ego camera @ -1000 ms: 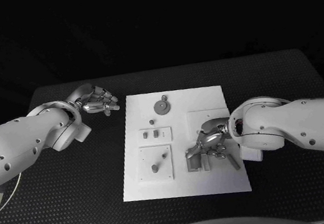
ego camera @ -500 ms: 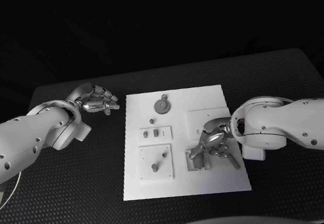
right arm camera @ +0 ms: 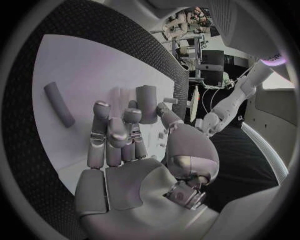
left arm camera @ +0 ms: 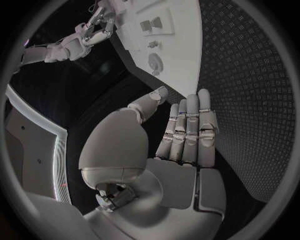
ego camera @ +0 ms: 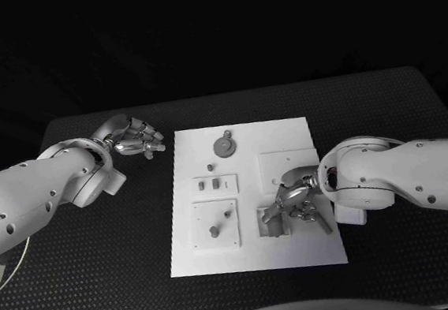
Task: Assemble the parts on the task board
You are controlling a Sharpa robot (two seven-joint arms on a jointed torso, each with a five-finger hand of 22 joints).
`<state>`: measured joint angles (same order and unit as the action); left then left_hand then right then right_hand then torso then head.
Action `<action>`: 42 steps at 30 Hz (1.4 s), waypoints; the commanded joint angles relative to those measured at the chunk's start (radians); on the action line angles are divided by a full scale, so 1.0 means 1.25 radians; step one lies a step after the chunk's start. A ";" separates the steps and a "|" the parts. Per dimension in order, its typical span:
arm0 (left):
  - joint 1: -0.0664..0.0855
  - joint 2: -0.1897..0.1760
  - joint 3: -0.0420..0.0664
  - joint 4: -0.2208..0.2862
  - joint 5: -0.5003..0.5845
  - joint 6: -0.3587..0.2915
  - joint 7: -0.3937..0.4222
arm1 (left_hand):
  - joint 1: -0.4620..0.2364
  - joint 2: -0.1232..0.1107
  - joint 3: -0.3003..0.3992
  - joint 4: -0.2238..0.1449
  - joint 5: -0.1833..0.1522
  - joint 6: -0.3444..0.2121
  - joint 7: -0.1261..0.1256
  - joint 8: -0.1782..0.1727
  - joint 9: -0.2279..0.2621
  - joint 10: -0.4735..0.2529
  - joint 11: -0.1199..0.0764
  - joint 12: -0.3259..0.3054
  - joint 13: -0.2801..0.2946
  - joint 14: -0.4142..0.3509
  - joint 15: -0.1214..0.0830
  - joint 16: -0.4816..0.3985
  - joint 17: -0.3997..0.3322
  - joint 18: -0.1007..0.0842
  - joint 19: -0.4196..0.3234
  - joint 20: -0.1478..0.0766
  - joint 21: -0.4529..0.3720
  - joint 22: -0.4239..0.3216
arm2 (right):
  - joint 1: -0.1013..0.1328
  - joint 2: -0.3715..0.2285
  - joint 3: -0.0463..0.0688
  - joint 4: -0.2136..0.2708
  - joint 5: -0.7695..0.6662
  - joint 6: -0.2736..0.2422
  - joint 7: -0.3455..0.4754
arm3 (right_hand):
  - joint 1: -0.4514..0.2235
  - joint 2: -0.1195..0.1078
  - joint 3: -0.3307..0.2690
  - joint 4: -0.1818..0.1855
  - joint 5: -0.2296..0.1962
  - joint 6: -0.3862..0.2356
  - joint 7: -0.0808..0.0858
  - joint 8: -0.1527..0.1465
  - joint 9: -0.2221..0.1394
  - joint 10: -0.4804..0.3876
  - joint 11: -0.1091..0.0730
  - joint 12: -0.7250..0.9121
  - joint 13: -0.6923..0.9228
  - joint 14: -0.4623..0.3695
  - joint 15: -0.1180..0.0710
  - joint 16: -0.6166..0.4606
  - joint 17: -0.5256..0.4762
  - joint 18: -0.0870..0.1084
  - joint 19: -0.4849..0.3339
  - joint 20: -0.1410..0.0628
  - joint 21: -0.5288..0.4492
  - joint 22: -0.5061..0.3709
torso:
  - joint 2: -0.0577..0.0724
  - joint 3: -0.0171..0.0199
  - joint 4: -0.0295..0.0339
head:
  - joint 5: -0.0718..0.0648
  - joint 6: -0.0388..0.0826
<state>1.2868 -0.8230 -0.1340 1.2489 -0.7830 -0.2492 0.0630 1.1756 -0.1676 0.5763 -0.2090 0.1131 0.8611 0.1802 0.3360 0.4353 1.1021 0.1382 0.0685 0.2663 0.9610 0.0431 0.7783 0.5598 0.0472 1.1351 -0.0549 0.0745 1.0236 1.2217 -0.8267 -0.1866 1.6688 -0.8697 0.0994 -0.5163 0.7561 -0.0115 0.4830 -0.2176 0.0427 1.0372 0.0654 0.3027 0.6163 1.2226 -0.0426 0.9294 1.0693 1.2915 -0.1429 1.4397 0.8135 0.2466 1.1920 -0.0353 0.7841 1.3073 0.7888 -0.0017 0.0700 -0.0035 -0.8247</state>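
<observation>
The white task board (ego camera: 258, 257) lies in the middle of the table and also shows in the left wrist view (left arm camera: 181, 45). My right hand (ego camera: 298, 201) hovers over its near right part, just above a grey fixture block (ego camera: 268, 228). In the right wrist view its thumb and fingertips (right arm camera: 133, 116) pinch a short grey cylinder (right arm camera: 147, 102). A grey rod (ego camera: 323, 224) (right arm camera: 59, 111) lies loose on the board beside that hand. My left hand (ego camera: 130, 142) stays off the board's far left corner, fingers (left arm camera: 187, 125) straight and together, holding nothing.
A round grey disc (ego camera: 223, 148) (left arm camera: 155, 63) sits at the board's far end. A small plate with two little pieces (ego camera: 215, 185) and a square plate with a peg (ego camera: 215, 227) occupy the board's left half. Black table (ego camera: 93, 271) surrounds the board.
My right hand has shifted a little toward the board's near edge, over the fixture block. The left arm has not moved.
</observation>
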 commanded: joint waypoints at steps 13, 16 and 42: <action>0.001 0.000 0.000 0.002 0.004 0.008 0.003 | 0.003 0.002 -0.001 0.007 0.004 -0.006 -0.001 0.003 -0.001 -0.002 0.005 0.000 -0.001 0.004 0.002 -0.005 0.002 0.011 0.006 0.001 -0.003 0.001 | -0.005 0.007 -0.001 -0.009 -0.010 -0.019 -0.004 | -0.030 -0.013 0.051 -0.028 0.005 0.006 0.004 -0.005 0.002 0.000 0.000 0.004 -0.002 -0.002 -0.004 0.002 -0.003 0.012 0.004 -0.001 -0.007 0.013 | 0.000 -0.0003 0.0000 | 0.000 -0.001; 0.001 0.000 0.000 0.001 0.004 0.009 0.003 | 0.003 0.002 -0.001 0.007 0.004 -0.006 -0.001 0.004 -0.001 -0.002 0.005 0.000 -0.002 0.004 0.002 -0.005 0.002 0.011 0.006 0.001 -0.003 0.001 | -0.006 0.007 -0.001 -0.011 -0.011 -0.029 -0.003 | -0.032 -0.014 0.053 -0.027 0.005 0.006 0.004 -0.006 0.002 0.000 0.000 0.004 -0.002 -0.002 -0.005 0.002 -0.004 0.012 0.005 -0.001 -0.007 0.013 | 0.000 -0.0002 0.0000 | 0.000 -0.001; 0.001 0.000 0.000 0.002 0.004 0.010 0.001 | 0.002 0.002 -0.001 0.009 0.004 -0.006 -0.001 0.004 -0.002 -0.002 0.006 0.000 -0.002 0.004 0.002 -0.006 0.003 0.011 0.006 0.001 -0.003 0.001 | -0.006 0.012 -0.001 -0.017 -0.010 -0.015 -0.006 | -0.050 -0.015 0.059 -0.013 0.005 0.006 0.004 -0.008 0.004 0.000 0.000 0.005 -0.003 -0.002 -0.005 0.003 -0.005 0.012 0.006 -0.002 -0.008 0.013 | 0.000 -0.0004 0.0001 | 0.000 -0.002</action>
<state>1.2868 -0.8234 -0.1340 1.2487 -0.7829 -0.2465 0.0611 1.1755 -0.1676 0.5763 -0.2036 0.1131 0.8610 0.1802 0.3359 0.4346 1.1021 0.1382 0.0685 0.2648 0.9610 0.0432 0.7743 0.5624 0.0472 1.1348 -0.0546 0.0745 1.0236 1.2170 -0.8143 -0.1859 1.6510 -0.8697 0.0649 -0.5140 0.6987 -0.0330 0.5565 -0.2398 0.0463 1.0431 0.0666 0.2968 0.6216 1.2243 -0.0409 0.9294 1.0664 1.2880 -0.1422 1.4397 0.8091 0.2467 1.1990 -0.0353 0.7802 1.3073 0.7886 -0.0020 0.0701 -0.0034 -0.8262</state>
